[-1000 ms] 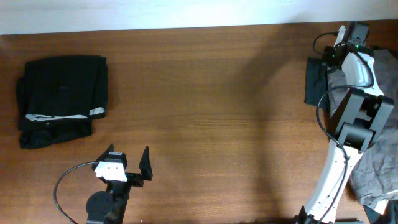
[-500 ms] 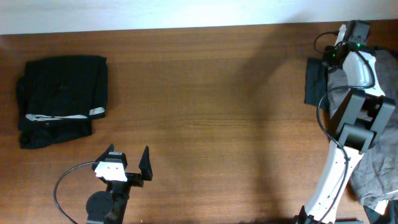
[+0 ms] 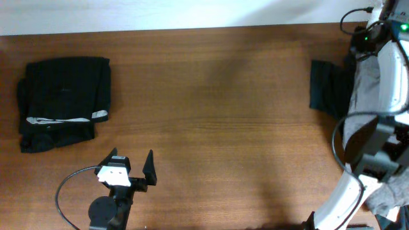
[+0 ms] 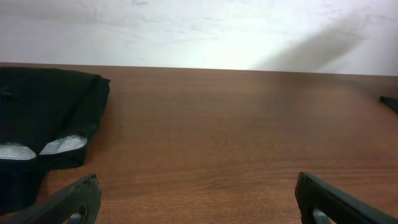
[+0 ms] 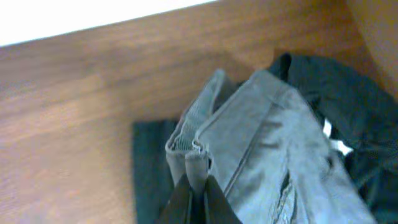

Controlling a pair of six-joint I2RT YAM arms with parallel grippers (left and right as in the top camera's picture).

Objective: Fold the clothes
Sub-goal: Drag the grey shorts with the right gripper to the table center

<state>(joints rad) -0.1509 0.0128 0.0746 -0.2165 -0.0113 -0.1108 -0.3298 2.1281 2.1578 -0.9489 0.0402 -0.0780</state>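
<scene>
Right wrist: R gripper (image 5: pixel 196 190) clamped on grey shorts (image 5: pixel 261 137) edge; L gripper (image 3: pixel 132 156) released, fingers apart.

Left pincer (image 3: pixel 133 158) gaping at worktop's (image 3: pixel 243 128) near edge, right arm (image 3: pixel 397 70) reaching its far right corner, right pincer (image 5: pixel 194 198) nipping shorts (image 5: pixel 261 137)

A folded garment (image 3: pixel 64 96) lies back left on the bench (image 3: pixel 223 96), the left claw (image 3: pixel 132 160) before it; far right, shorts (image 5: pixel 261 143) hang from the right claw (image 5: pixel 194 186) above another cloth (image 3: pixel 324 89).
</scene>
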